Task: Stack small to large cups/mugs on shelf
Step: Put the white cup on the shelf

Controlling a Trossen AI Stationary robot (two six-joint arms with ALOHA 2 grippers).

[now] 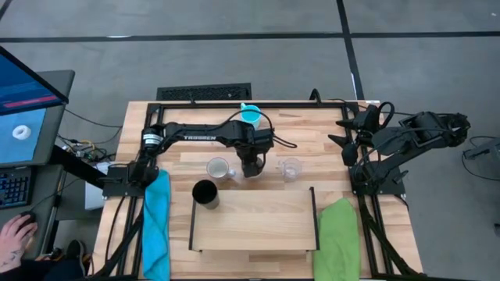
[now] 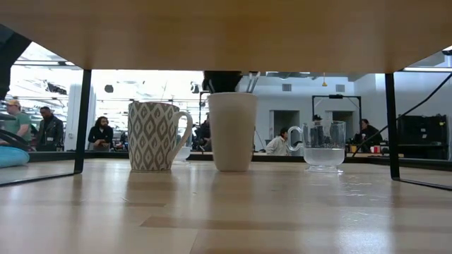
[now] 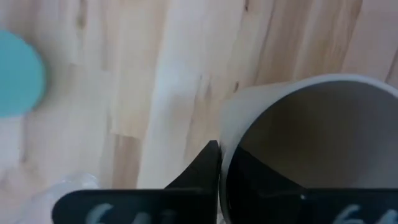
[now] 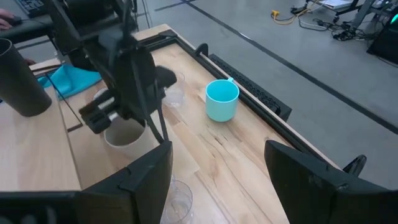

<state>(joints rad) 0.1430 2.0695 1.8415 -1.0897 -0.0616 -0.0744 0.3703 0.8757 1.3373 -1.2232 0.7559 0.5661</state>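
Observation:
My left gripper [image 1: 250, 165] points down at the middle of the table, shut on a beige-tan mug [image 2: 232, 131] that stands on the tabletop. A white patterned handled mug [image 2: 152, 136] stands left of it, and a clear glass [image 1: 291, 168] right of it. The bright blue mug [image 1: 250, 115] stands near the far edge. A black tumbler [image 1: 206, 194] is at the far left corner of the shelf [image 1: 254, 222], a light-wood board with black rails. My right gripper [image 4: 217, 186] is open, held back at the table's right side. My left gripper comes from above, pointing down. One finger [image 3: 208, 167] is outside the beige-tan mug's rim [image 3: 231, 118] and the other is inside the mug, so the wall is pinched between them. The mug stands upright with its base on the tabletop [image 2: 232, 168].
A blue cloth [image 1: 156, 218] lies along the left edge and a green cloth [image 1: 337, 234] at the near right. People sit in the room beyond the table's far side [image 2: 102, 132]. A person's hand [image 1: 16, 234] rests at a desk left of the table.

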